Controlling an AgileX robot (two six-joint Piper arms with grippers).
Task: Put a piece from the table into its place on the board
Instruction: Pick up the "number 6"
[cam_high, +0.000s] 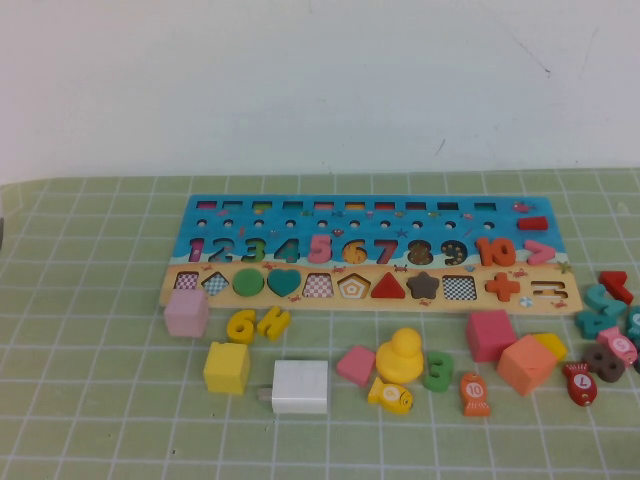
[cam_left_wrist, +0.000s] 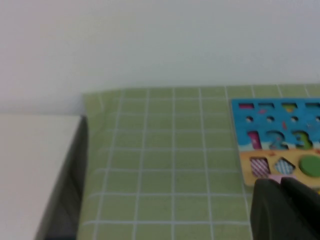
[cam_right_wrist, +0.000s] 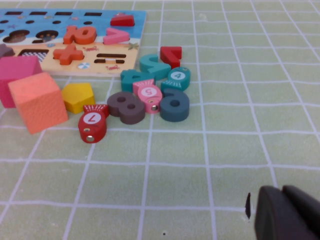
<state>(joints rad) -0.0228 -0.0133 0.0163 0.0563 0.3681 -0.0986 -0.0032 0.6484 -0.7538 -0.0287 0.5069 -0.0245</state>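
1. Yellow six (cam_high: 241, 325) lay flat on the green checked mat (cam_high: 100, 420), just in front of the board's (cam_high: 190, 222) tan strip, on the robot's left half of the table.
2. Touching its right side was the yellow H-shaped piece (cam_high: 273, 322), and the pink cube (cam_high: 187, 312) stood close on its left, so the six was hemmed in on both sides.
3. On the board, the six-shaped slot (cam_high: 355, 249) sat in the numeral row, further from the robot and to the right of the piece. That was the direction any carry would have to take.
4. Neither arm showed in the high view; both were off the playing area.
5. The left gripper (cam_left_wrist: 290, 210) appeared only as a dark body at the edge of its own wrist view, looking along the mat at the board's left end (cam_left_wrist: 240, 130). Whether its fingers were parted or together, I could not tell.
6. The right gripper (cam_right_wrist: 287, 215) showed the same way, a dark mass low in its wrist view, facing the cluster of loose pieces by the board's right end: a grey eight (cam_right_wrist: 126, 107) and a red fish (cam_right_wrist: 93, 126) among them. Again its finger state was not visible.
7. My call: the left arm was the nearer one, since the six lay on its side and the right camera did not see it at all.
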